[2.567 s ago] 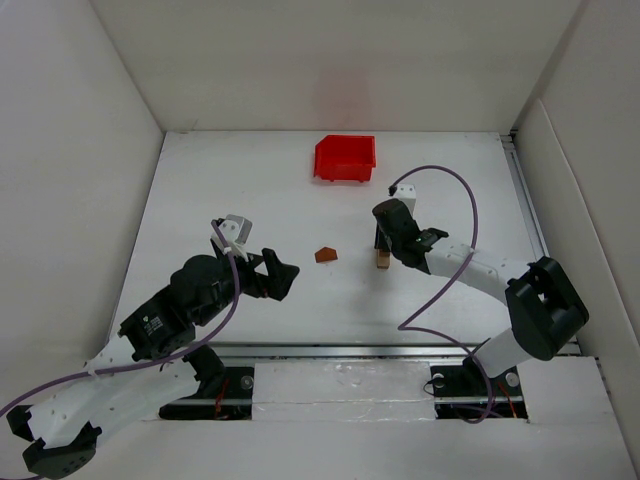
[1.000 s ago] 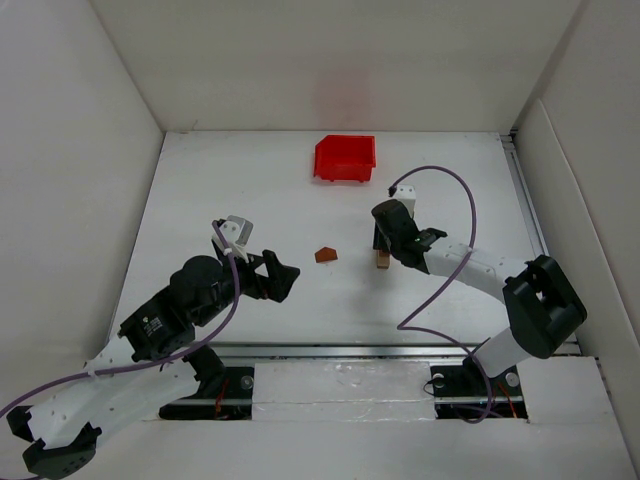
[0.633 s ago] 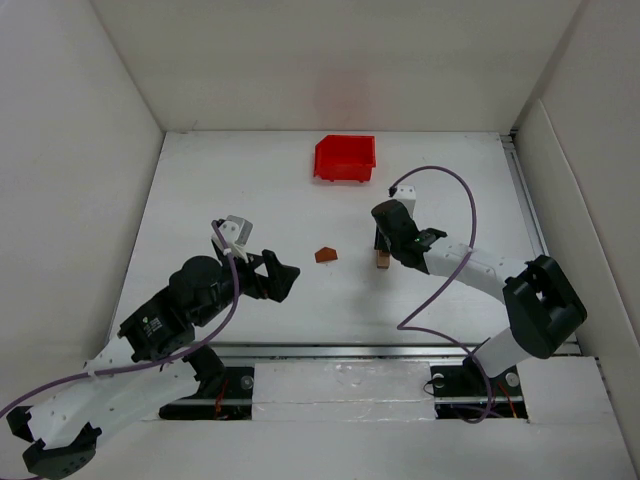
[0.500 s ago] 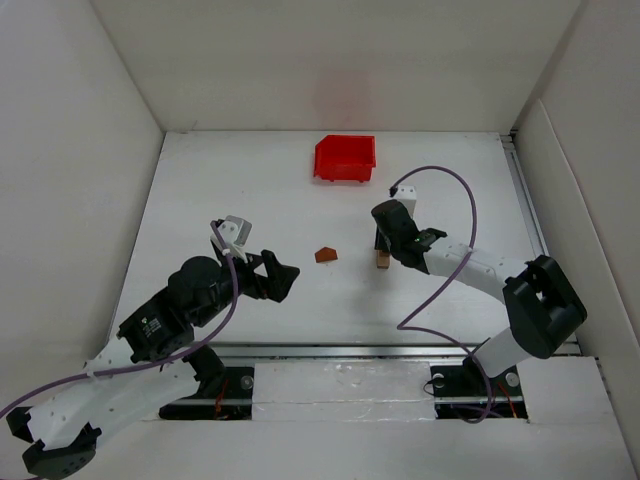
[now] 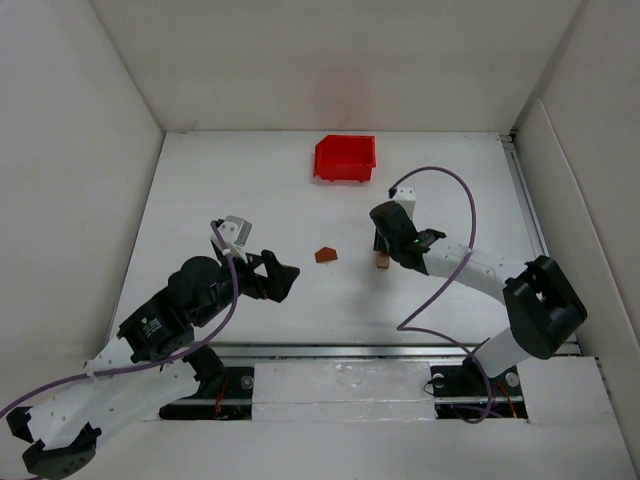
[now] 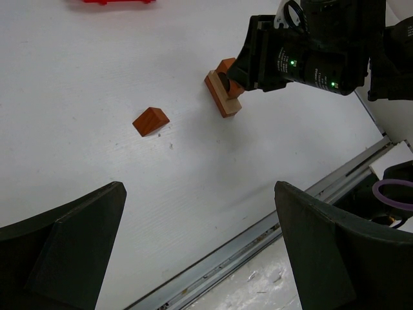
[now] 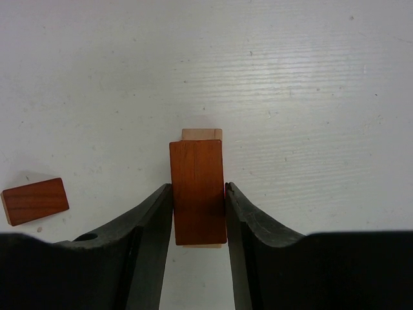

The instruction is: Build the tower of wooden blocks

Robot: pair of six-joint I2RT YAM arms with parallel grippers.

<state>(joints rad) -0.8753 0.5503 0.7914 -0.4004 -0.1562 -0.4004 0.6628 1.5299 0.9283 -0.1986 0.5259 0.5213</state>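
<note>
My right gripper [image 7: 198, 187] is shut on a dark reddish-brown block [image 7: 197, 194], its fingers pressed to both long sides. That block lies on top of a light tan block [image 7: 201, 134], whose ends peek out above and below it. In the top view this stack [image 5: 382, 260] sits right of centre under the right gripper [image 5: 383, 243]. An orange-brown block with a peaked end [image 5: 325, 255] lies alone to the left of the stack, and also shows in the left wrist view [image 6: 151, 121]. My left gripper [image 5: 284, 274] is open and empty, well left of both.
A red plastic bin [image 5: 345, 158] stands at the back centre. White walls close in the table on the left, back and right. A metal rail [image 5: 330, 350] runs along the near edge by the arm bases.
Almost nothing has moved. My right gripper has stayed on the stacked block, shifting only slightly; my left arm has stayed still.
</note>
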